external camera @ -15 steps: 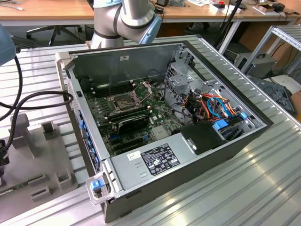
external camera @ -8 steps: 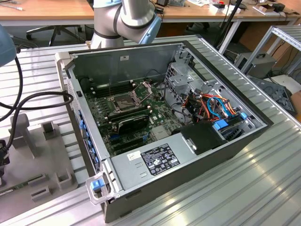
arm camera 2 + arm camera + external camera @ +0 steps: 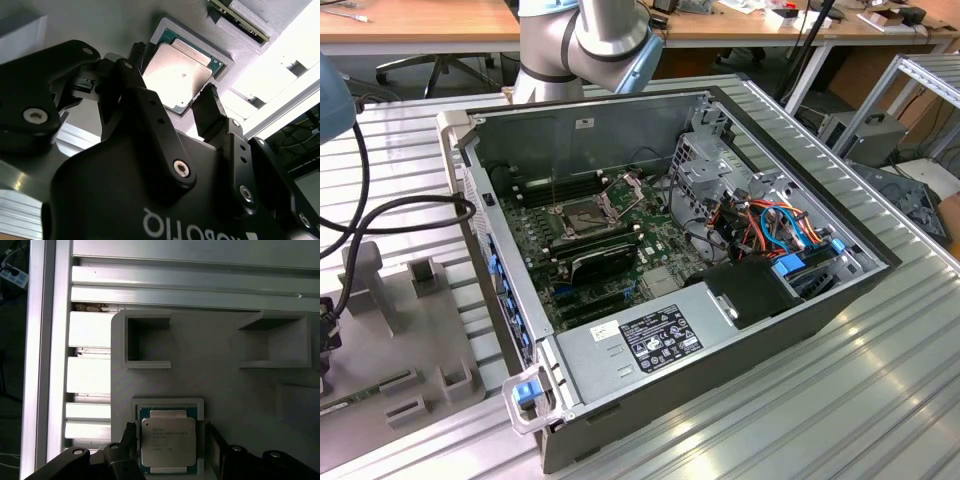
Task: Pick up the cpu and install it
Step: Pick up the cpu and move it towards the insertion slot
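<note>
Fingers (image 3: 214,444) of the gripper (image 3: 170,434) are held apart, and the cpu (image 3: 167,446) is seen between them, laid flat in a square recess of the grey holder plate (image 3: 225,390). Contact cannot be told.

A ribbed metal table (image 3: 880,400) carries two things: an open computer case (image 3: 720,390) near its middle and, just beside it toward the exterior view's left, a flat grey holder (image 3: 420,340) (a moulded plate with raised blocks and square pockets).
</note>
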